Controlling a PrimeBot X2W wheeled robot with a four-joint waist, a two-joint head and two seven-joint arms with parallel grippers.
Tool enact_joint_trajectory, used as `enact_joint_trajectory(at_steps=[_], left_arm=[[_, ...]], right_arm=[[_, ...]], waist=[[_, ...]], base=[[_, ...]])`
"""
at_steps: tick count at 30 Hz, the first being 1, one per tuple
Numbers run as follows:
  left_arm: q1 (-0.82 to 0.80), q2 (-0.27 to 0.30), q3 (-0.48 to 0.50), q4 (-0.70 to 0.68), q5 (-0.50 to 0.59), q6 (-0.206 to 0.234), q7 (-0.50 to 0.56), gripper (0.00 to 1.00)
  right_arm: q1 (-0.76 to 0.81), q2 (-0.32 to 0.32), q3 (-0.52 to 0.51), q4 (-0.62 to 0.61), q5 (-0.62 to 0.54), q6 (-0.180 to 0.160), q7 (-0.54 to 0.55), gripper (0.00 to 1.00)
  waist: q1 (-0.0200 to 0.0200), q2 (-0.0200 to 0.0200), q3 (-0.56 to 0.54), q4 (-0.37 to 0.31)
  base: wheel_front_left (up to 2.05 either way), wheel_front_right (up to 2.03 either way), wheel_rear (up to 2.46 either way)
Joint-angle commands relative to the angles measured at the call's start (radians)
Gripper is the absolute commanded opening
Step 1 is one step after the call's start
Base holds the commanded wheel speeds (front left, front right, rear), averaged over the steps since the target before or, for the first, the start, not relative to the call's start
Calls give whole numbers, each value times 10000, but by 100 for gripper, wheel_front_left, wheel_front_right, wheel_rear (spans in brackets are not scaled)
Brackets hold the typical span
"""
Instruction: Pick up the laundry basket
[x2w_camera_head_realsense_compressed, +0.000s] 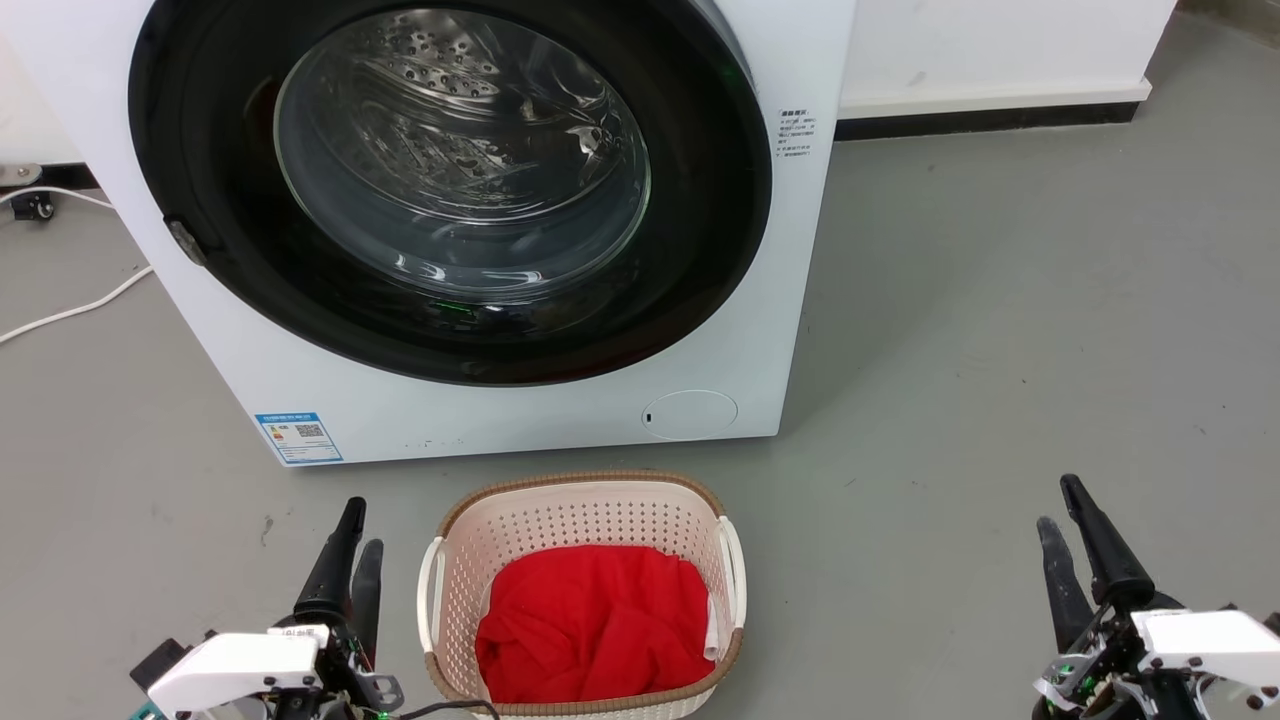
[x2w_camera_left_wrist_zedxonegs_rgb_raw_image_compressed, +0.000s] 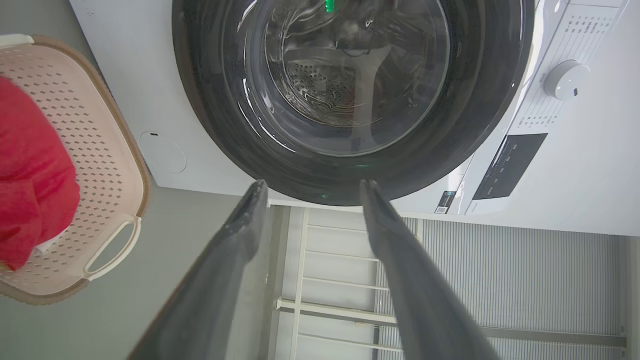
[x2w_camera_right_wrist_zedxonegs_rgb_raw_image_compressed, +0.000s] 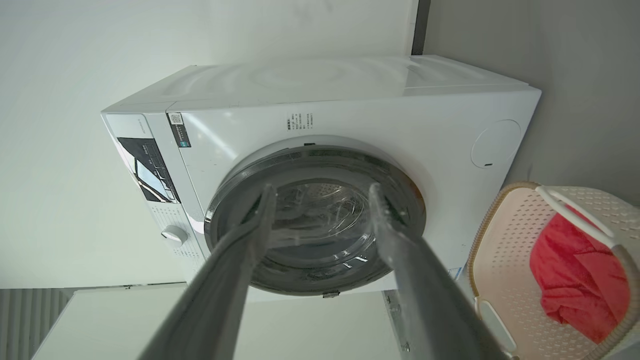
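Observation:
The laundry basket (x2w_camera_head_realsense_compressed: 590, 510), cream-white and perforated with a brown rim and white side handles, sits on the grey floor in front of the washing machine, with a red cloth (x2w_camera_head_realsense_compressed: 590, 625) inside. My left gripper (x2w_camera_head_realsense_compressed: 358, 522) stands open just left of the basket's left handle, not touching it. Far off to the right, my right gripper (x2w_camera_head_realsense_compressed: 1060, 505) is open and holds nothing. The basket (x2w_camera_left_wrist_zedxonegs_rgb_raw_image_compressed: 100, 150) lies at the left edge of the left wrist view, beside the open left gripper (x2w_camera_left_wrist_zedxonegs_rgb_raw_image_compressed: 312, 187). The right wrist view has the basket (x2w_camera_right_wrist_zedxonegs_rgb_raw_image_compressed: 505, 240) at lower right of the open right gripper (x2w_camera_right_wrist_zedxonegs_rgb_raw_image_compressed: 322, 192).
The white washing machine (x2w_camera_head_realsense_compressed: 500, 410) with its round dark glass door shut stands just behind the basket. A white cable (x2w_camera_head_realsense_compressed: 75, 310) trails on the floor at far left. A white wall with a dark baseboard (x2w_camera_head_realsense_compressed: 990, 118) runs behind.

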Motion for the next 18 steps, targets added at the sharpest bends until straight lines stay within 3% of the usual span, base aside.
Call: enact_joint_trajectory(at_steps=[1,7,18], left_arm=[[-168,23,-26,-201,64,-3,-87,100],[-184,29,27,-356,901,-5,-394,100],[-175,39,26,-853,3219,139,-906,100]], right_arm=[[-171,-18,12,-168,-90,2,-91,100],[-162,-20,-68,-304,-908,2,-399,100],[-21,-23,104,-930,-3758,2,-909,100]], waist=[[0,0,3,0],[0,0,22,0],[0,0,62,-3]], base=[[0,0,0],[0,0,0],[0,0,0]])
